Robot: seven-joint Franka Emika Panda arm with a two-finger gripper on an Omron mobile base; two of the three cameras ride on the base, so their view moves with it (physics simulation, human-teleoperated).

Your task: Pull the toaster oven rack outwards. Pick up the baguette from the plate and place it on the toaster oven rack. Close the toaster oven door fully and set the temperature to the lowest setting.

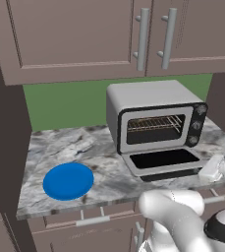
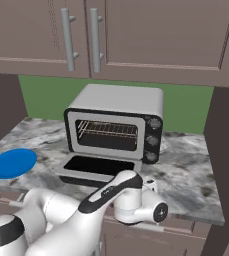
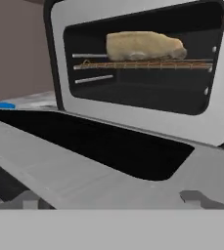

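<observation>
baguette [image 3: 144, 46] lies on the rack [image 3: 147, 64], well beyond wide-spread fingers [image 3: 30, 199].

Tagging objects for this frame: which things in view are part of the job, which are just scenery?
Job:
- toaster oven
- toaster oven door, lying open
- toaster oven rack
- baguette, on the rack inside
- plate, bare
- gripper, open, low in front of the door

Scenery:
- marble counter
- upper cabinets
- green wall
</observation>
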